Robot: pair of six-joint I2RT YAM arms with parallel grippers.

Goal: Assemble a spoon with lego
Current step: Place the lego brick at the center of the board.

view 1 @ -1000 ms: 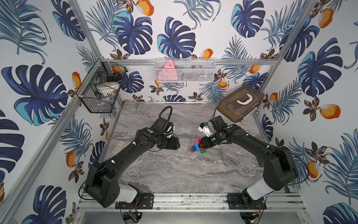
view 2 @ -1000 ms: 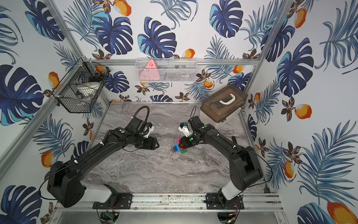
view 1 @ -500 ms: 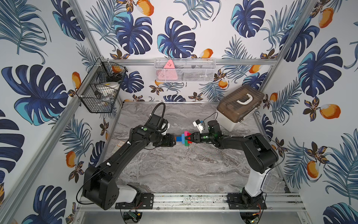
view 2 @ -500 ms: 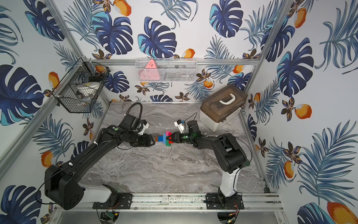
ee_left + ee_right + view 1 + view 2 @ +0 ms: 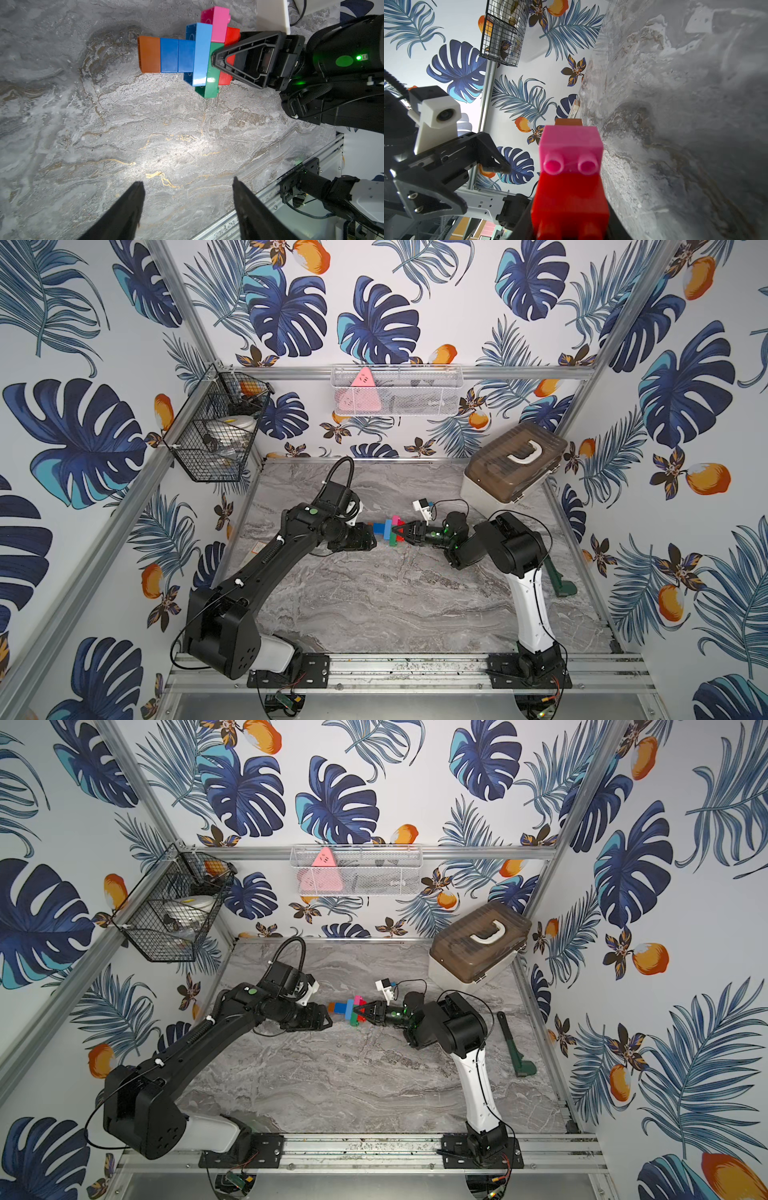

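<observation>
Since the frame 1 second earlier, the right arm has folded in and swung the spoon (image 5: 386, 529) across toward the left arm, turning it from a slant to lie level.

Nearest the camera, both arm bases sit on the aluminium rail (image 5: 395, 670), with the bare marble table (image 5: 395, 605) stretching behind it. A dark green tool (image 5: 557, 576) lies flat near the table's right edge, well apart from everything else.

Mid-table, the right gripper (image 5: 398, 532) is clamped on the spoon's head. In the left wrist view, 1 black finger (image 5: 249, 43) presses across the green brick (image 5: 212, 83) and red brick (image 5: 225, 79). The pink brick (image 5: 218, 20) and the long light blue brick (image 5: 200, 54) complete the head. The stem of 2 blue bricks (image 5: 176, 55) ends in the orange brick (image 5: 149, 54), which points at the left gripper (image 5: 371, 537).

That gripper is spread wide and empty. In both top views its tips sit just beside the orange end, yet the spoon is not between its fingers (image 5: 128, 205). The spoon is held clear of the table.

Farther back, a box with a brown lid (image 5: 513, 466) stands in the right rear corner. On the walls hang a black wire basket (image 5: 216, 439) and a white mesh basket (image 5: 395, 391) holding a pink triangle (image 5: 360, 396).
</observation>
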